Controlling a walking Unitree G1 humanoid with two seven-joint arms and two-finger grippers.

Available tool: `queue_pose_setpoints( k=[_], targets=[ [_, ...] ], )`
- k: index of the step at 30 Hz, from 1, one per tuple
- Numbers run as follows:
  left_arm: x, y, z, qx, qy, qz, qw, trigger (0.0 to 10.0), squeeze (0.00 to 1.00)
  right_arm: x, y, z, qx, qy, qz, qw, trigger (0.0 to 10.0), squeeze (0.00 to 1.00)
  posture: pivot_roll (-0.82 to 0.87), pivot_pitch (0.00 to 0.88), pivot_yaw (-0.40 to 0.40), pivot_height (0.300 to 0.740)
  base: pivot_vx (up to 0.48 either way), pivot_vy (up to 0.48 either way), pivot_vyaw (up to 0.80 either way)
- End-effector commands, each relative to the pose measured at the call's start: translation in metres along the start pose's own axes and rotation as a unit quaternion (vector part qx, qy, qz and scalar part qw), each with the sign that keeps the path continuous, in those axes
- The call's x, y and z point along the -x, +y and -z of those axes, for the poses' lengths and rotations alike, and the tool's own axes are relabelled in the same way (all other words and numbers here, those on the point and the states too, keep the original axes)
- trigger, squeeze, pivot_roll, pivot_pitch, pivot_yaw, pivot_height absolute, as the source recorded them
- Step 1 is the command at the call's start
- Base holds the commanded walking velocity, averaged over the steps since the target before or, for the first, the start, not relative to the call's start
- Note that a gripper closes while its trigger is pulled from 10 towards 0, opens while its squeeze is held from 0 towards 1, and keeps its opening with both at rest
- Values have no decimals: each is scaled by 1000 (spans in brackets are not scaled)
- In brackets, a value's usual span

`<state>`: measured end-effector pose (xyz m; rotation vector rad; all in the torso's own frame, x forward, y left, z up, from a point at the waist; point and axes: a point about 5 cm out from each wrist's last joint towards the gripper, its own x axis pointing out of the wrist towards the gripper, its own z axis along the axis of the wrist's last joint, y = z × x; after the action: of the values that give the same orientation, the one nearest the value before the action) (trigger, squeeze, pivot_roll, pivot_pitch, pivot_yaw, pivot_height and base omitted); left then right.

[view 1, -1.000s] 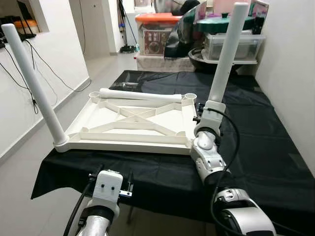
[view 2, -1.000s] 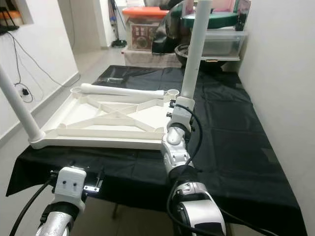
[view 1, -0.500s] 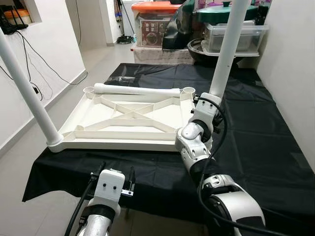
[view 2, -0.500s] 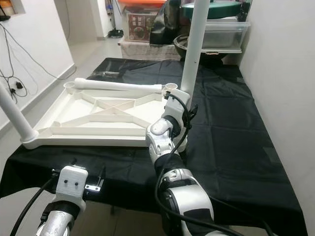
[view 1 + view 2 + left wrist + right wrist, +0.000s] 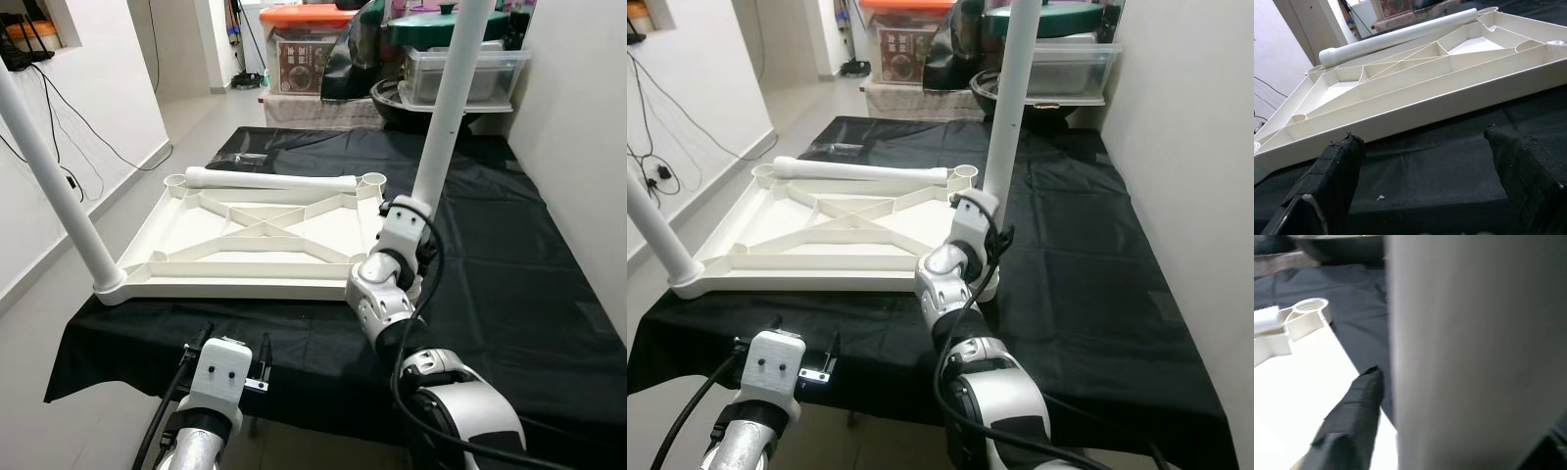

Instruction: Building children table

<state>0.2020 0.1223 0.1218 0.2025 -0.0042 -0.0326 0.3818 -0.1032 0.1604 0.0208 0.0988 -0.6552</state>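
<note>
The tabletop (image 5: 260, 235) is lying upside down on the black cloth (image 5: 509, 264) that covers the work surface, ribbed underside facing up so its corner sockets are open for legs. Two legs are already standing upright at the near corners: one at the near left (image 5: 59, 191) and one at the near right (image 5: 446, 108). A third leg (image 5: 269, 181) is lying loose across the far edge, between the two far sockets (image 5: 374, 180), probably waiting its turn.

The right gripper (image 5: 1400, 396) is wrapping the near right leg low down, close to its socket; in the right wrist view one black finger (image 5: 1349, 418) is showing just beside the pale tube, so the gripper appears to be pinching the leg, likely to press or steady it into its seat.

The left gripper (image 5: 1422, 171) is hovering low at the near edge of the cloth, fingers (image 5: 1334, 171) spread wide and holding nothing, pointing at the tabletop's near rim, seemingly ready to brace it.

Beyond the cloth, storage boxes (image 5: 313, 59) are sitting raised off the floor.
</note>
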Motion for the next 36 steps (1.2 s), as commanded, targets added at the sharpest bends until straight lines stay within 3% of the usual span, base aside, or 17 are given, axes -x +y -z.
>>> queue_pose_setpoints(
  k=[1, 2, 3, 7, 10, 12, 17, 20, 24, 29, 30, 31, 36],
  targets=[
    [1, 1, 3, -8, 7, 3, 1000, 10000, 0, 0, 0, 3, -2, 10, -2, 1000, 10000, 1000, 62, 0, 22, 740, 0, 0, 0],
    [1, 1, 3, -9, 7, 4, 1000, 10000, 0, -1, 0, 3, 0, 8, -11, 1000, 10000, 1000, 62, 0, 22, 740, 0, 0, 0],
    [1, 0, 3, -8, 7, 4, 1000, 10000, 0, -2, 0, 2, 1, -9, -33, 999, 10000, 0, 58, 0, 25, 740, 0, 0, 0],
    [1, 0, 3, -8, 7, 5, 1000, 10000, 0, -2, 1, 0, 2, -20, -51, 998, 10000, 0, 58, 0, 25, 740, 0, 0, 0],
    [1, -2, 4, -7, 8, 6, 1000, 10000, 0, -9, -3, -14, -42, -70, -131, 988, 10000, 0, 55, 0, 23, 740, 0, 0, 0],
    [1, -2, 4, -7, 8, 6, 1000, 10000, 0, -11, -5, -18, -51, -82, -145, 985, 10000, 0, 55, 0, 23, 740, 0, 0, 0],
    [1, -3, 4, -7, 8, 6, 1000, 10000, 0, -23, -16, -22, -27, -111, -193, 975, 10000, 0, 55, 0, 23, 740, 0, 0, 0],
    [1, -3, 4, -5, 6, 7, 1000, 10000, 0, -32, -26, -19, -31, -105, -236, 966, 10000, 0, 55, 0, 23, 740, 0, 0, 0],
    [1, -3, 4, -4, 6, 8, 1000, 10000, 0, -33, -28, -18, -33, -103, -251, 962, 10000, 0, 40, 0, 29, 740, 0, 0, 0],
    [0, -3, 4, -6, 5, 9, 1000, 10000, 0, -40, -35, -21, -25, -109, -379, 919, 10000, 0, 46, 0, 26, 740, 0, 0, 0],
    [0, -3, 4, -6, 5, 9, 1000, 10000, 0, -40, -35, -21, -25, -109, -379, 919, 10000, 0, 46, 0, 26, 740, 0, 0, 0],
    [1, -3, 3, -6, 5, 9, 1000, 10000, 0, -42, -36, -25, -22, -113, -417, 902, 10000, 0, 46, 0, 26, 740, 0, 0, 0],
    [1, -4, 3, -6, 5, 10, 1000, 10000, 0, -46, -38, -37, -14, -121, -461, 879, 10000, 0, 49, 0, 24, 740, 0, 0, 0]
  ],
)
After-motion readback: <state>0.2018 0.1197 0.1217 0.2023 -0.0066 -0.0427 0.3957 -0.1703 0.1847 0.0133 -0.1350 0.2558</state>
